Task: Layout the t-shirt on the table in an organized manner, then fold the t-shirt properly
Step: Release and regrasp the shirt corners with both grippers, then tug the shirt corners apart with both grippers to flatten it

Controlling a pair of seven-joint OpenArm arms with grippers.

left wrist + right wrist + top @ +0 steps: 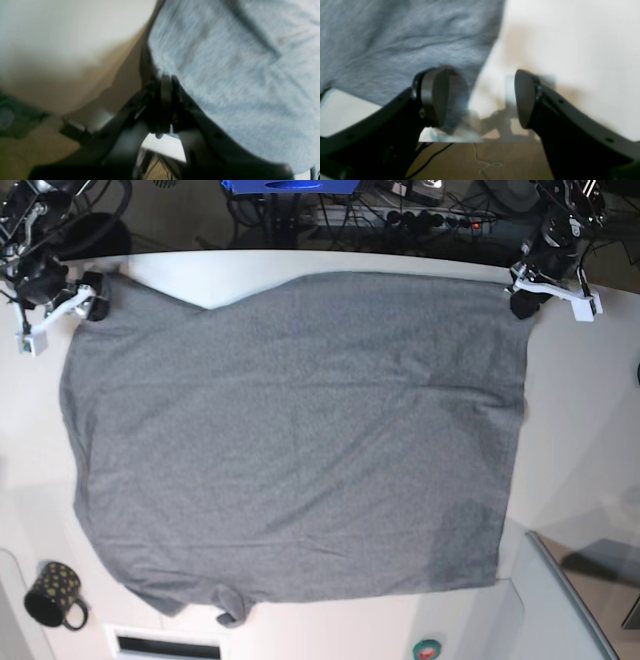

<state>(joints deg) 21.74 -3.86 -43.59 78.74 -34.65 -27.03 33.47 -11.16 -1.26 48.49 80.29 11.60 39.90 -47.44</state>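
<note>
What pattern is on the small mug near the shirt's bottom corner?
The mug is black with small light dots, seen best in the base view.

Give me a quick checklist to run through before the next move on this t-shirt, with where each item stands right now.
1. Left gripper shut on the t-shirt: ok; its fingers are pressed together at the cloth's edge.
2. Right gripper let go: ok; its fingers stand apart, nothing between them.
3. Shirt spread flat on the table: mostly ok; only shallow wrinkles show in the base view.
4. Near hem tidy: not ok; a small bunched flap sits at the lower left.
5. Black dotted mug away from the cloth: ok; it stands apart from the shirt.
6. Which face of the shirt is up: cannot tell.
</note>
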